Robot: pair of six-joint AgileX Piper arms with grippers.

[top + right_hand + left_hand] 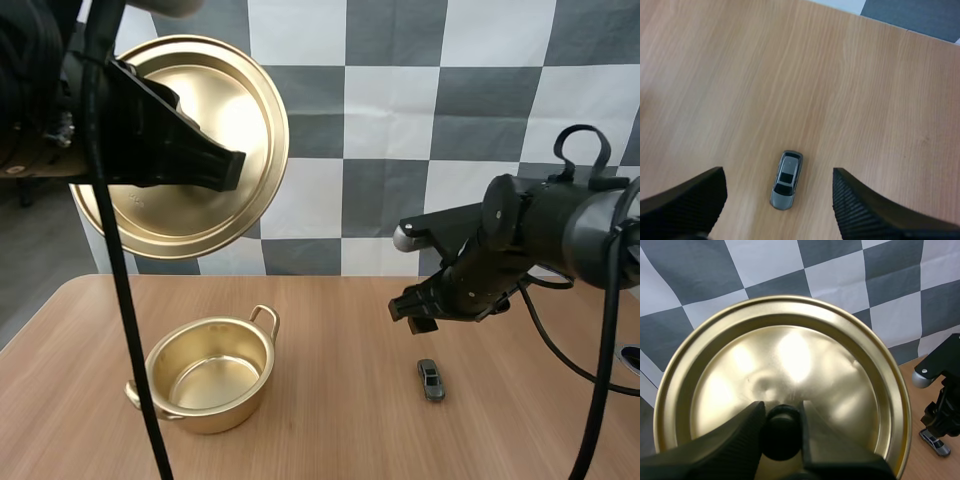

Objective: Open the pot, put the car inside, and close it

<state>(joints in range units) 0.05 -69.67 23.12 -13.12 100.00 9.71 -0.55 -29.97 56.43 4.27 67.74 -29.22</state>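
Gold-coloured metal lid (pixel 235 90) is held high & tilted at left, well above the wooden surface (pixel 340 440). Left gripper (pixel 782 410) is clamped on the lid's black knob (pixel 782 437). Matching two-handled pot (pixel 215 412) stands open & upright below it, w/ nothing inside, just a bare shiny bottom. Small grey toy car (pixel 786 180) sits on its wheels on the surface, well to the right of the pot. Right gripper (pixel 420 312) hovers well above the car, fingers spread wide, one on each side, not touching it.

Step in hand, as I judge it: picking up the car. To do it well, drop straight down w/ the car centred betw. the fingers. They flank its long sides, so the pinch falls across the narrow width, which is the easier hold. Close gently, since the car is tiny & hard & could skid or pop out. Then lift, carry it left over the pot mouth & release low. Lid looks clear of that path.
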